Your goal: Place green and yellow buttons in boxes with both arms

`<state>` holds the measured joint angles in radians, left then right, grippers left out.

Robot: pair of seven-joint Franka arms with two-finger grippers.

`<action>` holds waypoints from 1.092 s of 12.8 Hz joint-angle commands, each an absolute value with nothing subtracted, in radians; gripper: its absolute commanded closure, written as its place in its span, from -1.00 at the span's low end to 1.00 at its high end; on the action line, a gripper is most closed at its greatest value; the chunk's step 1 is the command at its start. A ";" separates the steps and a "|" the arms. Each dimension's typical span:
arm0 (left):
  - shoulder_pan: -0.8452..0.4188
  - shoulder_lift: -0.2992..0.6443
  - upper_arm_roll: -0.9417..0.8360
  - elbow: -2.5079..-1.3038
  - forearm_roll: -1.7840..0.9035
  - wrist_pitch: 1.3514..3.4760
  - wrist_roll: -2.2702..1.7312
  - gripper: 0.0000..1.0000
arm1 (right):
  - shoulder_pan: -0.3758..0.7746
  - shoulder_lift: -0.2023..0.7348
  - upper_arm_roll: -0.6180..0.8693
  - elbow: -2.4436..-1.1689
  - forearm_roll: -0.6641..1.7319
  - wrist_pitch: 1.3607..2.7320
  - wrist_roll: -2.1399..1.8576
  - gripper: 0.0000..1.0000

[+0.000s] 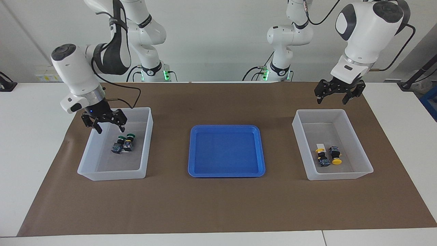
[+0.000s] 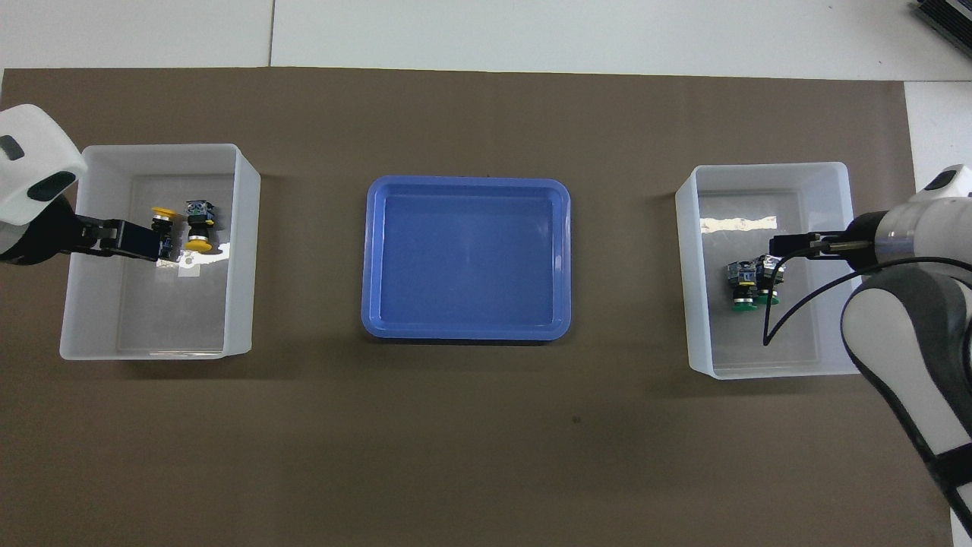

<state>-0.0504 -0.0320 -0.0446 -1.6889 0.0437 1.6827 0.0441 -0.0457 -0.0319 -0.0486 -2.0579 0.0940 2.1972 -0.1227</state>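
Two green buttons (image 1: 123, 144) lie side by side in the box (image 1: 112, 175) toward the right arm's end; they also show in the overhead view (image 2: 753, 284). My right gripper (image 1: 110, 129) hangs open and empty over that box (image 2: 695, 266), just above the green buttons. Two yellow buttons (image 1: 329, 157) lie in the other box (image 1: 338, 176) toward the left arm's end, next to a white label (image 1: 320, 146). My left gripper (image 1: 332, 100) is open and empty, raised over this box (image 2: 239, 251); in the overhead view it (image 2: 156, 247) sits beside the yellow buttons (image 2: 182, 224).
A shallow blue tray (image 1: 226, 172) lies empty between the two boxes, also in the overhead view (image 2: 467, 330). A brown mat (image 1: 218, 205) covers the table under everything. The right arm's black cable loops over the green box.
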 commanded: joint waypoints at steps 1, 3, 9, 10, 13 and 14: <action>-0.057 -0.026 -0.040 -1.580 0.026 1.573 0.031 -1.00 | -0.043 -0.055 -0.043 -1.972 0.000 2.071 0.010 -1.00; -0.058 -0.031 -0.040 -1.562 0.028 1.540 0.034 -1.00 | -0.032 -0.061 -0.031 -1.877 -0.037 1.938 0.083 -1.00; -0.049 -0.052 -0.040 -1.629 0.028 1.632 0.048 -1.00 | -0.029 -0.057 -0.034 -1.574 -0.031 1.553 0.084 -1.00; -0.049 -0.057 -0.040 -1.646 0.028 1.663 0.048 -1.00 | -0.034 -0.049 -0.034 -1.537 -0.020 1.504 0.084 -1.00; -0.057 -0.058 -0.041 -1.658 0.028 1.700 0.080 -1.00 | -0.026 -0.054 -0.044 -1.529 -0.017 1.447 0.083 -1.00; -0.057 -0.064 -0.041 -1.664 0.028 1.697 0.107 -1.00 | 0.000 -0.058 -0.058 -1.534 -0.017 1.445 0.089 -1.00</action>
